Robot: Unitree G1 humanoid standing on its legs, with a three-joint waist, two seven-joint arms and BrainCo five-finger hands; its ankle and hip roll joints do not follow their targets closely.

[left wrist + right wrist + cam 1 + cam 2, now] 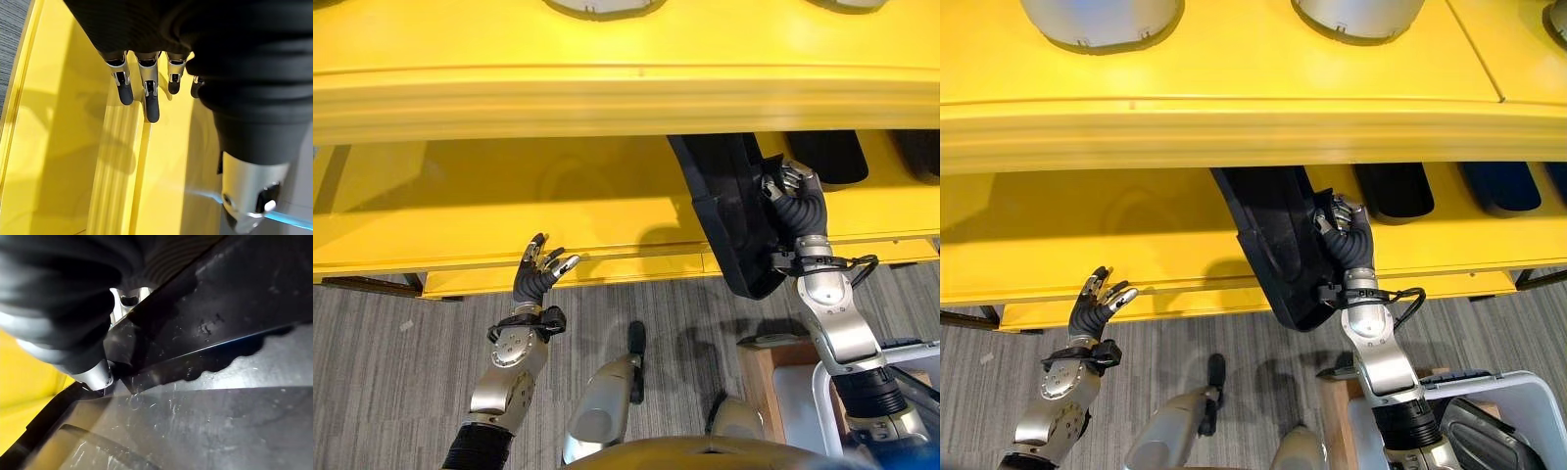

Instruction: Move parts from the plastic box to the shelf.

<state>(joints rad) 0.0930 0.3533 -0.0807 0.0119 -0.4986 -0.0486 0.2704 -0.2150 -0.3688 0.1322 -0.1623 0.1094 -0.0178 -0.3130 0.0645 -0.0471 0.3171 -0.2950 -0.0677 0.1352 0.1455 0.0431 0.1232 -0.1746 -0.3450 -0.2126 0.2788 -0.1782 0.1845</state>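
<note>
Left eye view: right hand [790, 188] clamped on a long black part [724, 211], its far end on the lower level of the yellow shelf [509, 196], near end overhanging the front lip. Right eye view: left hand [1095, 299] raised near the shelf edge, fingers loosely spread, holding nothing; plastic box [1503, 392] at lower right (dark parts inside). Left wrist view: fingers [151, 95] straight over yellow. Right wrist view: scuffed black part surface close against the hand.

Glossy, smooth yellow shelf [1136, 235]; the black part [1278, 245] looks like matt plastic, scuffed and scratched up close; grey carpeted floor [401, 372]; pale smooth plastic box [1518, 392], bare wood [766, 377] beside it
</note>
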